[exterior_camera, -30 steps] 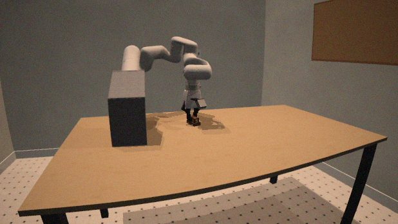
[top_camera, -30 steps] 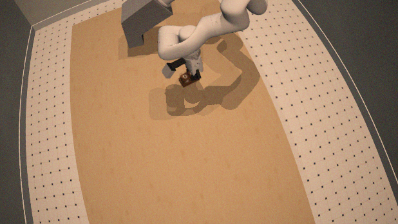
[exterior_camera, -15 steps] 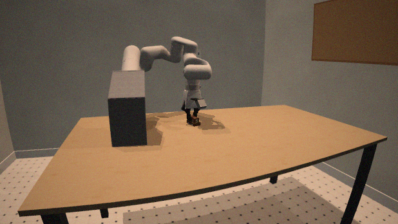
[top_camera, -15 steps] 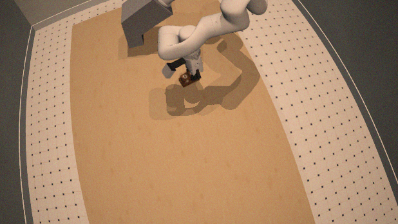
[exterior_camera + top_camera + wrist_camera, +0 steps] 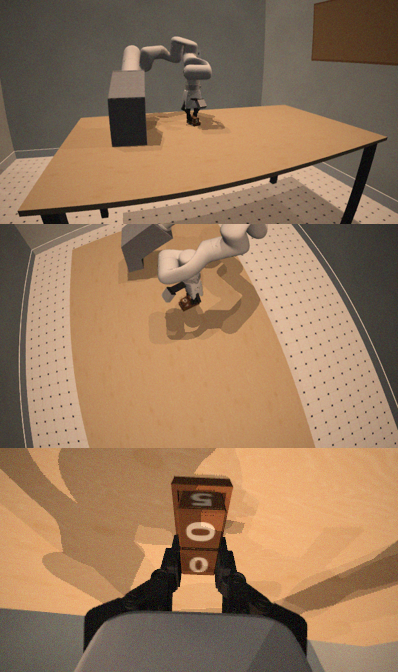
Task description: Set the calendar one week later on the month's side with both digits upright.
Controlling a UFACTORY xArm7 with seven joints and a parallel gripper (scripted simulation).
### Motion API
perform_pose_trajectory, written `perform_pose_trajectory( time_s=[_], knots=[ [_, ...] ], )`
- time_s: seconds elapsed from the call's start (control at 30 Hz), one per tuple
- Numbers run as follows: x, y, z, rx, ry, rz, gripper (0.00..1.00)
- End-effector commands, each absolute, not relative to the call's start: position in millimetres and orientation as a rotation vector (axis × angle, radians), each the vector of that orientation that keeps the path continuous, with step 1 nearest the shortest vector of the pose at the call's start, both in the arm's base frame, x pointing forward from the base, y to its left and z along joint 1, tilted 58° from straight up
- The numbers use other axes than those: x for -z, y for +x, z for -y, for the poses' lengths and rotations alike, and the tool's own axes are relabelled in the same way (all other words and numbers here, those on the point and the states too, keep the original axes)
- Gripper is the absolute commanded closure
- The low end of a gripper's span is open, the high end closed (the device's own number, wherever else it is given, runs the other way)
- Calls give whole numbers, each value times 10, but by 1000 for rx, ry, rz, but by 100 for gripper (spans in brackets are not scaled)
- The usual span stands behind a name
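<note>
1. Fingers of the gripper (image 5: 199,565) stood partly closed, clamped on the near cube (image 5: 199,550), whose top read 0, as did the far cube's top.
2. Cube and tray (image 5: 202,483) sat near the pedestal (image 5: 127,109) on the table (image 5: 225,154); whether the cube was lifted off the tray floor could not be told.
3. Step in hand, by my judgement: turning this cube to a new digit. Next the gripper would likely let go of it and back away, leaving it in the tray.
4. Wrist view alone showed digits, including a 5 on the far cube (image 5: 202,499); top view showed only a brown block (image 5: 185,303), and exterior view the arm's posture.
</note>
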State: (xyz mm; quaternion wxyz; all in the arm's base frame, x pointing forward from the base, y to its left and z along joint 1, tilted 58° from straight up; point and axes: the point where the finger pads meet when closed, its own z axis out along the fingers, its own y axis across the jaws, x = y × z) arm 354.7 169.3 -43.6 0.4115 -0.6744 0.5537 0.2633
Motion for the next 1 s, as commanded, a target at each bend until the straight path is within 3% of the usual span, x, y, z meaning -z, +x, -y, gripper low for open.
perform_pose_trajectory(
  time_s=[0.0,0.2,0.53,0.97],
  knots=[
    [435,3556,-1676,-659,-1696,-1396,71],
    [435,3556,-1676,-659,-1696,-1396,67],
    [435,3556,-1676,-659,-1696,-1396,51],
    [431,3555,-1670,-659,-1696,-1396,51]
  ],
)
